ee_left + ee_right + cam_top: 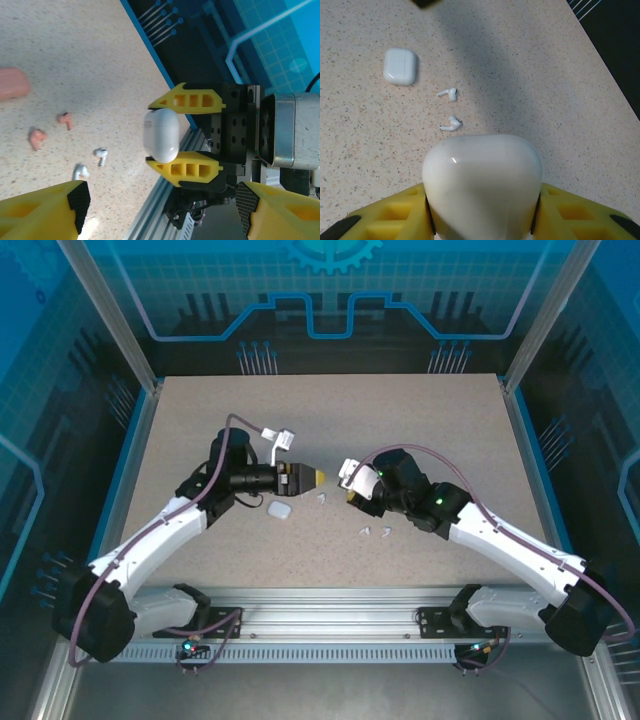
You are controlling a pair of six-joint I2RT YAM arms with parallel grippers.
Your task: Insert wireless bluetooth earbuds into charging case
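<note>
My right gripper (350, 486) is shut on a closed white charging case (482, 180), held above the table; in the left wrist view the case (161, 135) sits between that gripper's yellow fingers (192, 100). My left gripper (312, 477) faces it from the left, a short gap away, open with nothing between its fingers (45, 212). Two white earbuds (449, 93) (451, 123) lie on the table beyond the held case. Two more white earbuds (101, 155) (80, 172) and two salmon-pink earbuds (65, 120) (37, 137) lie loose in the left wrist view.
A second closed white case (280, 509) lies on the table below my left gripper, also in the right wrist view (400, 66). A salmon-pink case (12, 84) lies at the left edge of the left wrist view. The aluminium rail (330, 600) runs along the near table edge.
</note>
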